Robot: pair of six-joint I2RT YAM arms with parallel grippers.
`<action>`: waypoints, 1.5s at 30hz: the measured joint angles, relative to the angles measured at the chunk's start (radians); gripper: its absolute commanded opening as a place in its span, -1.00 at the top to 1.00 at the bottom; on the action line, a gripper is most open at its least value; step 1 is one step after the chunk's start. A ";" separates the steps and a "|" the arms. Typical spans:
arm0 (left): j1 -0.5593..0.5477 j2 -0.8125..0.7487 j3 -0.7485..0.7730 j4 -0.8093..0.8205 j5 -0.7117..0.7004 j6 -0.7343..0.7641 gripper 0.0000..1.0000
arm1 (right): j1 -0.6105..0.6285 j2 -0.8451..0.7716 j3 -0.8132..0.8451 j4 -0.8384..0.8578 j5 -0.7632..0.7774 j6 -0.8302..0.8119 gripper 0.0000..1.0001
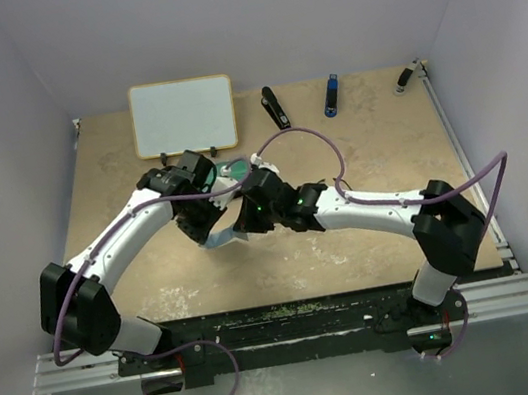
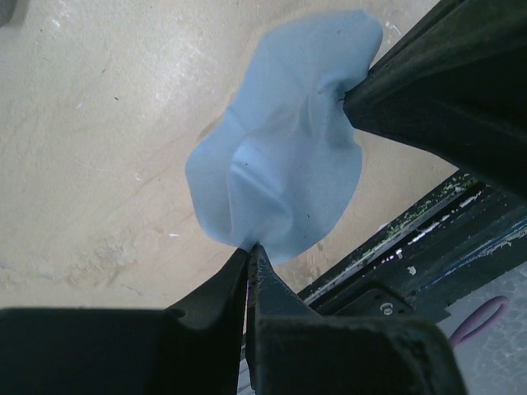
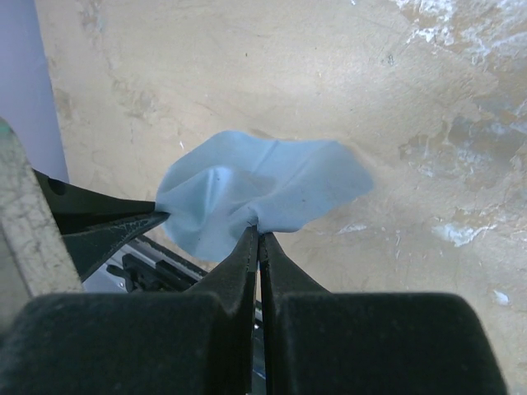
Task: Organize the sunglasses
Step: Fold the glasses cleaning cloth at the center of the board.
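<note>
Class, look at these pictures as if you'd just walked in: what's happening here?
Both arms are handling the blue cloth. The left claw pinches one edge and the right claw pinches another. Both are shut, so the cloth hangs crumpled between them over the table.

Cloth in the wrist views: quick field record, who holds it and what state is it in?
cloth: light blue, crumpled, spanned between both grippers
left gripper: shut, pinching one cloth edge
right gripper: shut, pinching a different cloth edge
table: beige, beneath the cloth
</note>
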 measured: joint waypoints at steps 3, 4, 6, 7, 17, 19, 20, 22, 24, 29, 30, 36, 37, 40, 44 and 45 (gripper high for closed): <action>0.000 -0.008 0.000 -0.023 -0.001 0.006 0.92 | 0.011 -0.005 0.000 -0.010 0.003 0.002 1.00; 0.000 -0.011 0.000 -0.026 -0.001 0.008 0.92 | 0.013 -0.007 0.000 -0.013 0.002 0.003 1.00; 0.000 -0.020 0.000 -0.032 -0.004 0.010 0.92 | 0.017 -0.013 -0.003 -0.013 0.001 0.004 1.00; -0.001 -0.024 0.000 -0.032 -0.004 0.010 0.92 | 0.019 -0.019 -0.009 -0.012 -0.001 0.007 1.00; 0.002 -0.029 0.014 -0.032 -0.007 0.010 0.92 | 0.023 -0.028 -0.039 -0.032 -0.006 0.018 1.00; 0.005 -0.029 0.016 -0.032 -0.007 0.010 0.92 | 0.023 -0.028 -0.039 -0.032 -0.009 0.018 1.00; 0.008 -0.028 0.016 -0.031 -0.011 0.010 0.92 | 0.023 -0.028 -0.039 -0.031 -0.012 0.018 1.00; 0.016 -0.021 0.016 -0.027 -0.020 0.010 0.92 | 0.023 -0.028 -0.042 -0.030 -0.028 0.020 1.00; 0.029 -0.004 0.016 -0.020 -0.028 0.010 0.92 | 0.023 -0.027 -0.043 -0.031 -0.031 0.020 1.00; 0.059 0.059 0.016 -0.003 -0.031 0.010 0.92 | 0.016 -0.009 -0.038 -0.031 -0.038 0.018 1.00; 0.060 0.067 0.016 0.001 -0.032 0.010 0.92 | 0.012 0.000 -0.034 -0.031 -0.041 0.016 1.00; 0.065 0.112 0.050 0.013 -0.033 0.010 0.92 | -0.027 0.063 -0.019 -0.022 -0.066 0.002 1.00; 0.065 0.124 0.063 0.017 -0.034 0.010 0.92 | -0.035 0.071 -0.014 -0.022 -0.071 -0.001 1.00; 0.065 0.158 0.094 0.033 -0.034 0.011 0.92 | -0.054 0.080 0.002 -0.022 -0.080 -0.010 1.00; 0.065 0.220 0.133 0.060 -0.043 0.018 0.92 | -0.079 0.082 0.031 -0.019 -0.081 -0.029 1.00; 0.066 0.237 0.140 0.068 -0.048 0.018 0.92 | -0.085 0.085 0.041 -0.016 -0.082 -0.034 1.00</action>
